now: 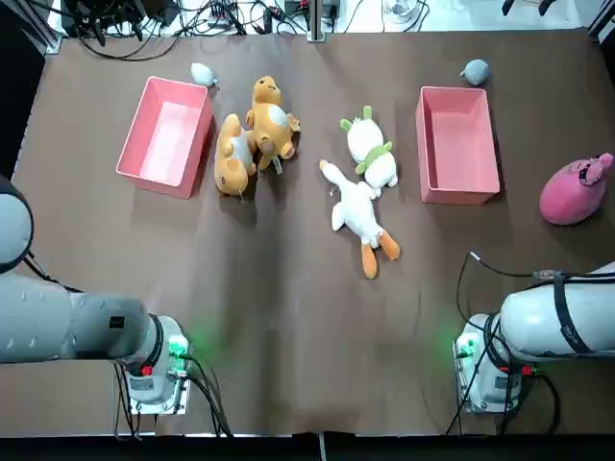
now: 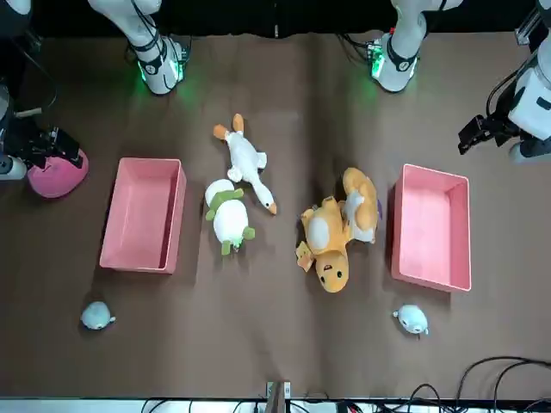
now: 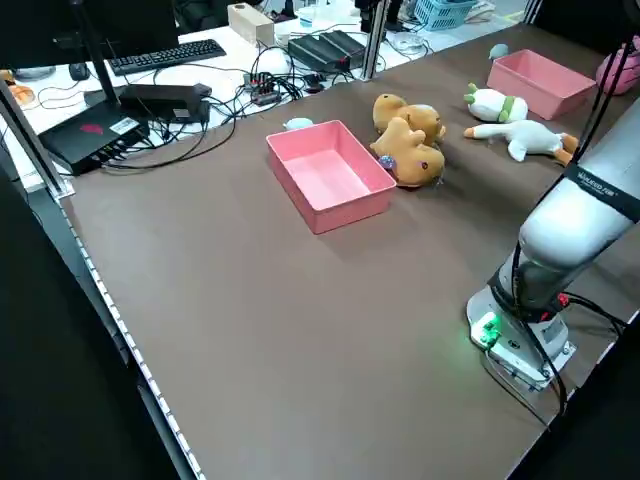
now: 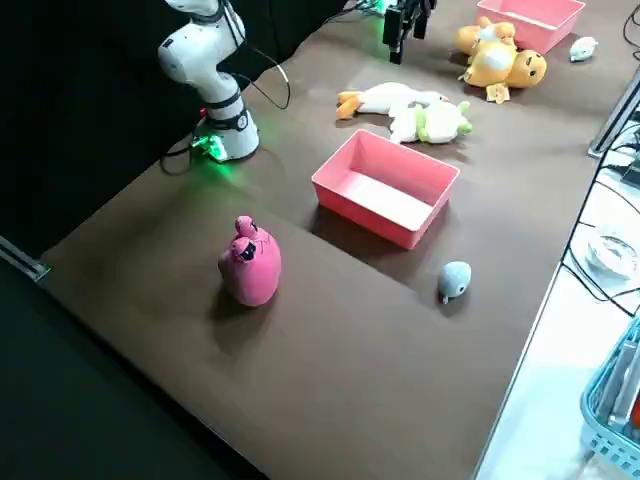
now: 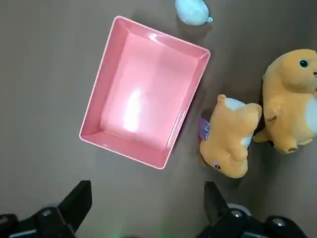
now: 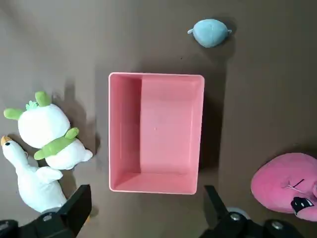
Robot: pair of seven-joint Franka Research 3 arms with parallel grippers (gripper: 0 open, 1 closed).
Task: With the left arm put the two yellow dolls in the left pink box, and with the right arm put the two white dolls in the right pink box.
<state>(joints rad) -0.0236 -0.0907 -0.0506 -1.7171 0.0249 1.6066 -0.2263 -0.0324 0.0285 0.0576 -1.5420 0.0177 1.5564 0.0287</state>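
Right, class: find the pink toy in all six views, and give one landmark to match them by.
Top: the pink toy, far right.
Front: far left, partly behind the right gripper.
Left side: top right corner, partly hidden.
Right side: left of centre.
Left wrist: not in it.
Right wrist: lower right.
Landmark, in every view but the left wrist: the right box.

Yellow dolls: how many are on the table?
2. One lies just right of the left pink box; the other is beside it, on the side toward the white dolls.
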